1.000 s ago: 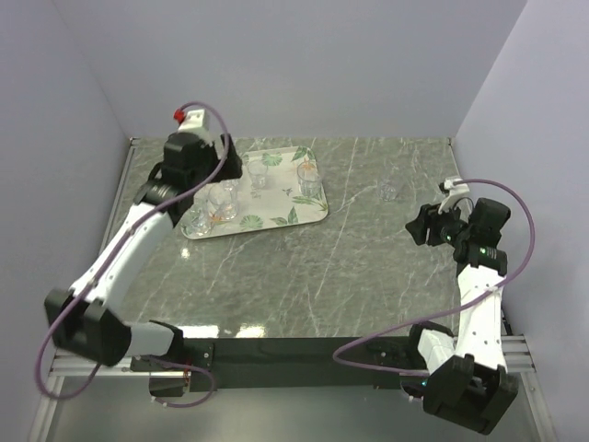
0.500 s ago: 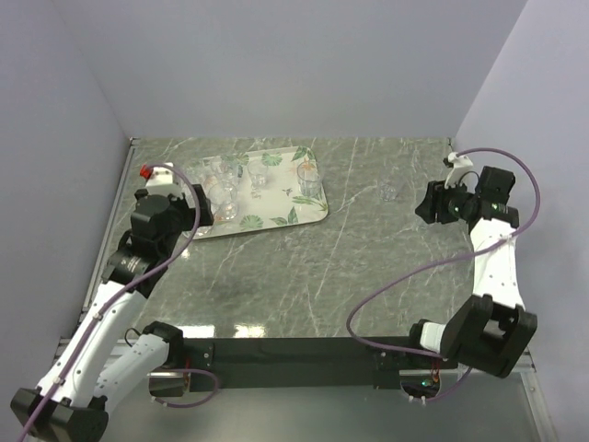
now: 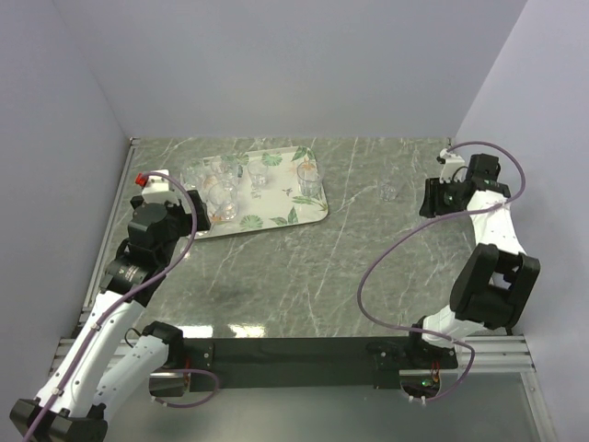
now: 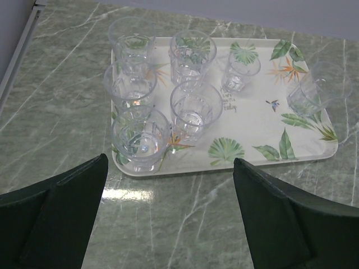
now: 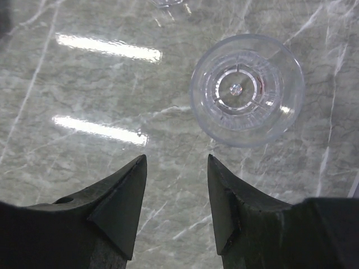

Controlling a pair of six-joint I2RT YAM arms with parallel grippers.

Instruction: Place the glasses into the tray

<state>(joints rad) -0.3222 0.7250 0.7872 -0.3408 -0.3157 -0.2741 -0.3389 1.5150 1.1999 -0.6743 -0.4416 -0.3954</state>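
One lone glass (image 5: pixel 247 89) stands upright on the green marble-patterned table (image 3: pixel 350 267), well apart from the tray (image 4: pixel 247 131) and off to its right. It is the only one not yet placed. Seven glasses (image 4: pixel 195 109) sit inside the tray's rim: six clustered at its left end and one alone at the right end, which is too blurred in the left wrist view to say whether it stands quite straight.

The change is a swap of roles. The left gripper (image 4: pixel 169 163), which a second ago hung over the tray's left end, is now pulled back to the near-left of the tray, its fingers spread wide with nothing between them. That side's placing looks done. Over the same second the right arm has come down a little, and the right gripper (image 5: pixel 176 159) now hovers just beside the lone glass, parted and empty.

In the right wrist view the glass lies ahead of the fingertips and to the right of the gap — not between them. The gap also seems narrower than the glass's rim, so the grasp probably needs a wider opening and a sideways shift before descending. After that, only the carry across to the tray remains, and there is bare room between the cluster and the single glass.
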